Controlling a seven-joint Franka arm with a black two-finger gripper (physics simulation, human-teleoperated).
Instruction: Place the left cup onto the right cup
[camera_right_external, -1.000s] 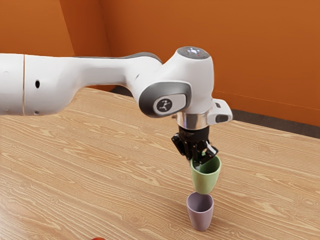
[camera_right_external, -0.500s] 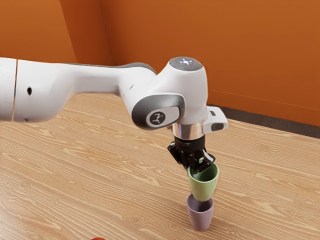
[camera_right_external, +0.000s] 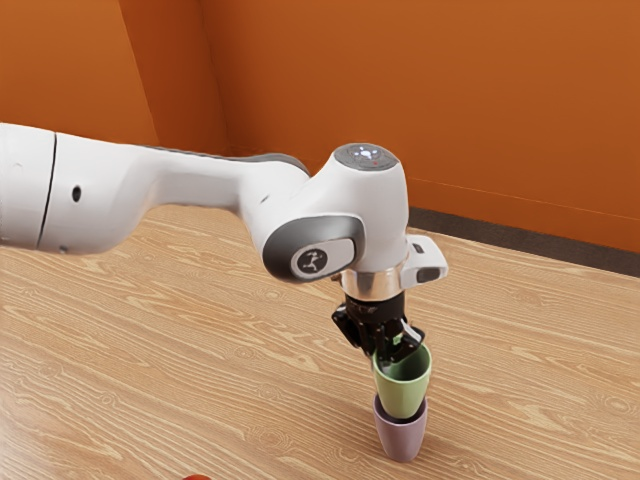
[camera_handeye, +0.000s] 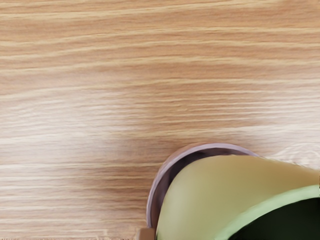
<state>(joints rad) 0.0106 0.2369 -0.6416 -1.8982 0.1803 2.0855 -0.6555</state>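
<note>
My black gripper is shut on the rim of a green cup, one finger inside and one outside. The green cup hangs a little tilted, and its lower part sits inside the mouth of the lilac cup, which stands upright on the wooden table. Seen from the wrist, the green cup covers most of the lilac cup's rim, which curves out beside it.
A small red thing peeks in at the exterior view's bottom edge. An orange wall runs behind the table, with a dark floor strip at its foot. Bare wood lies all around the cups.
My hand has come down with the green cup. A second ago the cup hung above the lilac cup; now its base is inside the lilac cup's mouth.
</note>
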